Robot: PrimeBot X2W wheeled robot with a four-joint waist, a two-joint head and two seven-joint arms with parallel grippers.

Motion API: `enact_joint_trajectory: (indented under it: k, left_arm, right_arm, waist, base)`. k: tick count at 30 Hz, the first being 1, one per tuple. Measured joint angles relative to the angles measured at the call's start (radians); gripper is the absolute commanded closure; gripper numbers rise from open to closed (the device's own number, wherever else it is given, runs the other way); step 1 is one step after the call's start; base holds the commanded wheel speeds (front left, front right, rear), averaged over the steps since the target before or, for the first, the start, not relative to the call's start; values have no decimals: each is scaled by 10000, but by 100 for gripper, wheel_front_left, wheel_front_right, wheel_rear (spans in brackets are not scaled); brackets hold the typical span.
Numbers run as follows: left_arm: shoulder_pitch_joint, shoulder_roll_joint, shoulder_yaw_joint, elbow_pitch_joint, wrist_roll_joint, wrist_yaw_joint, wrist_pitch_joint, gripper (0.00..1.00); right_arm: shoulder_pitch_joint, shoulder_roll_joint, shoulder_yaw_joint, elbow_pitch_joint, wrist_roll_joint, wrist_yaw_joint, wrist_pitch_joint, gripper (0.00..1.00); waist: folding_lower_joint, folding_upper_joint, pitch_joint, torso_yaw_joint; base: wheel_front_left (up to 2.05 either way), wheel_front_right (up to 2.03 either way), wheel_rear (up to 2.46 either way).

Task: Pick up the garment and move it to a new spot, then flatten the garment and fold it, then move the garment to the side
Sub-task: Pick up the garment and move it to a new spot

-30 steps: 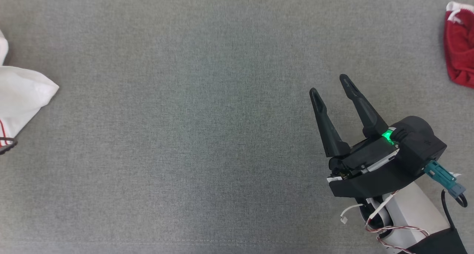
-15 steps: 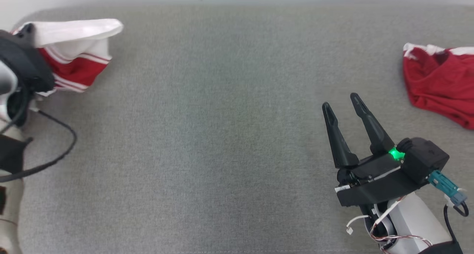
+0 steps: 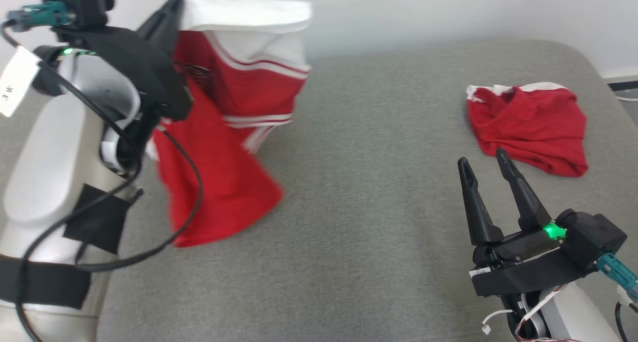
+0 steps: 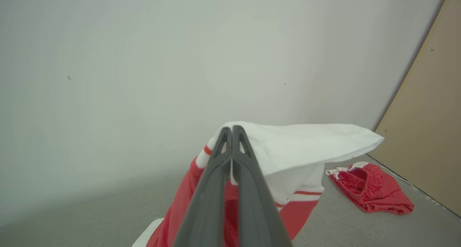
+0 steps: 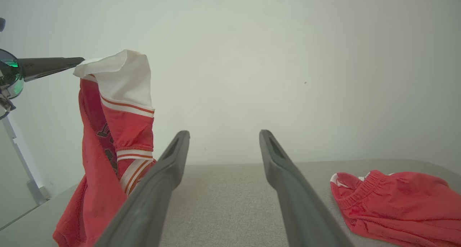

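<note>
The garment (image 3: pixel 234 132) is a red jersey with white sleeves and striped trim. It hangs from my left gripper (image 3: pixel 174 5), which is shut on a white edge of it high above the grey surface. The left wrist view shows the closed left gripper (image 4: pixel 231 130) pinching the white cloth of the garment (image 4: pixel 299 146). From the right wrist I see the garment (image 5: pixel 122 106) draped down, its lower hem reaching the surface. My right gripper (image 3: pixel 482 157) stands open and empty at the lower right, low over the surface; its open gap (image 5: pixel 224 133) frames bare wall.
A crumpled pair of red shorts (image 3: pixel 533 127) with a white waistband lies at the right, just beyond my right gripper. The grey padded surface (image 3: pixel 374 207) ends at a pale wall behind. A tan board (image 4: pixel 425 131) leans at the far right.
The head camera has tilted up, so the whole picture has shifted. My left arm has risen into view, lifting the garment so it hangs at full length. The right gripper stays open.
</note>
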Motion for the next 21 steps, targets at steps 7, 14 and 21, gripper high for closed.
enact_joint_trajectory:
  k: [7, 14, 21]
  left_arm:
    - [812, -788, -456, -1151, -650, -2, 40, 100]
    - [2302, -2180, -984, -930, -1045, -2, -330, 100]
    - [3284, -1946, -1804, 50, -1053, 159, -943, 94]
  right_arm:
    - [246, -12, -188, -334, -8, 0, 0, 0]
    - [440, -19, -376, -600, -19, 0, 0, 0]
    - [437, -23, -479, -671, -96, 2, 0, 0]
  waist:
    - [1, 0, -171, -672]
    - [2, 0, 26, -1117]
    - [2, 1, 393, -1235]
  base:
    - [0, 0, 0]
    - [0, 0, 0]
    - [0, 0, 0]
